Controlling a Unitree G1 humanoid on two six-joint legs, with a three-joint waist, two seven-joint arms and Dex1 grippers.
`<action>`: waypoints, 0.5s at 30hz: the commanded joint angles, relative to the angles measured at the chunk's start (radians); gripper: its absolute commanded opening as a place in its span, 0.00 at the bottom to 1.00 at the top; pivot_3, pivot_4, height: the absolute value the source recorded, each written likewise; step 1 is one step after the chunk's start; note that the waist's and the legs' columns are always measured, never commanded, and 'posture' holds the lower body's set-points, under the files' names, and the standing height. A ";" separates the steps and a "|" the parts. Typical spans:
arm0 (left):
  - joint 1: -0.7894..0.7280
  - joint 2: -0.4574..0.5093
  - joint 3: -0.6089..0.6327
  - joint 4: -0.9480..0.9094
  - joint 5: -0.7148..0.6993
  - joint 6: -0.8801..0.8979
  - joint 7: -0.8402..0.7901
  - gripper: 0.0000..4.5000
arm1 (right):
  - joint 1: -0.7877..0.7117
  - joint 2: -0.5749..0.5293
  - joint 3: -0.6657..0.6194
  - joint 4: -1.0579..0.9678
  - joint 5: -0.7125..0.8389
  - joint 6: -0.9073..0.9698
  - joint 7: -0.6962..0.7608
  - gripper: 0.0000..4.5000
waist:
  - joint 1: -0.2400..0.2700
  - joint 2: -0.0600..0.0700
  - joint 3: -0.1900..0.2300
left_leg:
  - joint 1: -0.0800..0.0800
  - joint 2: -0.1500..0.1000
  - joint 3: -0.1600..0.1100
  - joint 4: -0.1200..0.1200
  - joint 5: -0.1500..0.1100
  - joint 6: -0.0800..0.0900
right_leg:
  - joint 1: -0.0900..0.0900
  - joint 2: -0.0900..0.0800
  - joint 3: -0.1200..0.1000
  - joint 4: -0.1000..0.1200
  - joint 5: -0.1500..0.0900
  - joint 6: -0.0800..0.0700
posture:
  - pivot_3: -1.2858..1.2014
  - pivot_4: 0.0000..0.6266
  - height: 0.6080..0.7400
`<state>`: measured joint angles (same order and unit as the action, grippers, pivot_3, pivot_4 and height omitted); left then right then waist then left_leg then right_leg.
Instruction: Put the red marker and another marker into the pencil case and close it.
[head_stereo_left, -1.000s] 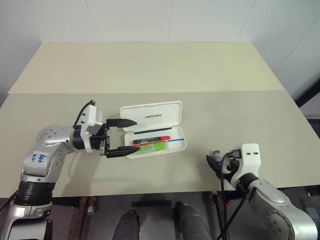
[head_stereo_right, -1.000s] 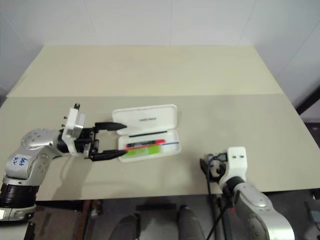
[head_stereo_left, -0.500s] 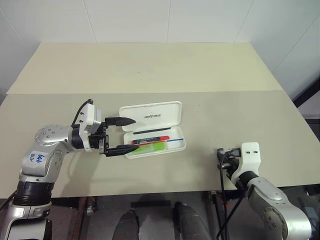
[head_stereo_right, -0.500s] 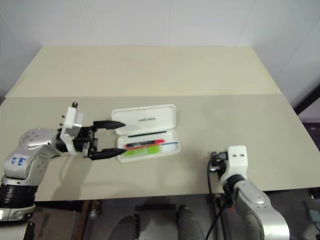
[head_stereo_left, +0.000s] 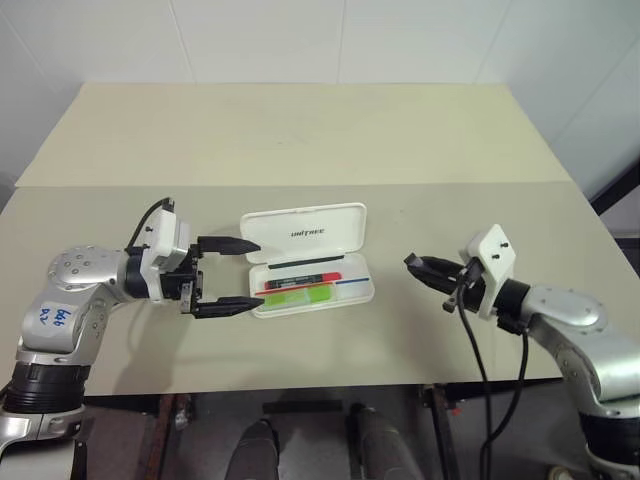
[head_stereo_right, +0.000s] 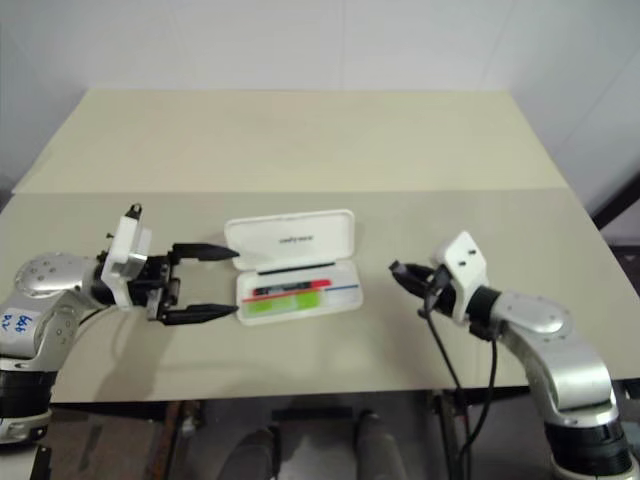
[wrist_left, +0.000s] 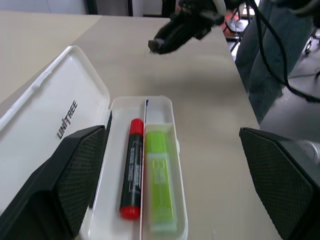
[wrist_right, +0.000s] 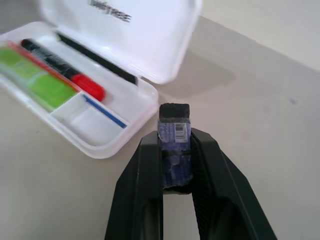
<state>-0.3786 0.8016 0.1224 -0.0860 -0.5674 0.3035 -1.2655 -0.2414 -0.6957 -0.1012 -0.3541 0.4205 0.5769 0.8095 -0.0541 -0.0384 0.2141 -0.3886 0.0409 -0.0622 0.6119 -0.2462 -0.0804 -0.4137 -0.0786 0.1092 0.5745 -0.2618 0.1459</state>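
The pencil case (head_stereo_left: 330, 224) lies open at mid-table, its lid tilted back. In its tray the red marker (head_stereo_left: 300, 281) lies beside the yellow-green highlighter (head_stereo_left: 300, 297); the left wrist view shows the red marker (wrist_left: 131, 172) and highlighter (wrist_left: 160, 182) side by side. My left gripper (head_stereo_left: 236, 274) is open at the case's left end, one finger on each side of that end, touching nothing. To the right of the case, my right gripper (head_stereo_left: 425, 269) hovers above the table. It points at the case and is shut on a small dark block with a barcode label (wrist_right: 175, 150).
The cream table (head_stereo_left: 300, 140) has a seam running across it behind the case. A black cable (head_stereo_left: 478, 350) hangs from my right wrist over the table's front edge. A thin blue line (wrist_right: 104, 111) runs inside the case tray.
My right arm has lifted from the table's front edge and swung up toward the case. Its gripper has closed on the small dark block. The left gripper has stayed open by the case.
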 joint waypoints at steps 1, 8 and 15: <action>0.002 0.006 0.031 -0.007 -0.001 -0.017 0.007 1.00 | -0.090 -0.047 0.091 0.114 -0.042 -0.155 0.182 0.09 | 0.000 0.000 0.000 | 0.000 0.000 0.000 0.000 0.000 0.000 | 0.000 0.000 0.000 0.000 0.000 0.000 | 0.52 0.24 1.00; 0.031 -0.017 0.036 -0.056 -0.007 -0.005 0.057 1.00 | -0.361 0.007 0.273 0.501 -0.176 -0.441 0.411 0.09 | -0.009 0.001 0.001 | 0.001 0.000 0.001 0.001 0.000 0.000 | 0.000 0.000 0.001 0.002 0.001 0.001 | 0.52 0.24 1.00; 0.060 -0.014 0.053 -0.093 -0.019 0.007 0.085 1.00 | -0.513 0.096 0.339 0.730 -0.252 -0.593 0.502 0.09 | -0.007 0.002 0.001 | 0.001 0.000 0.000 0.001 0.000 -0.001 | -0.003 0.000 0.000 0.012 0.003 0.009 | 0.52 0.24 1.00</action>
<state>-0.3259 0.7839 0.1487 -0.1483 -0.5696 0.3080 -1.1893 -0.7288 -0.5983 0.2403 0.3645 0.1744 0.0165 1.2889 -0.0607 -0.0365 0.2154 -0.3874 0.0409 -0.0618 0.6133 -0.2462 -0.0811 -0.4172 -0.0784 0.1094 0.5868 -0.2576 0.1571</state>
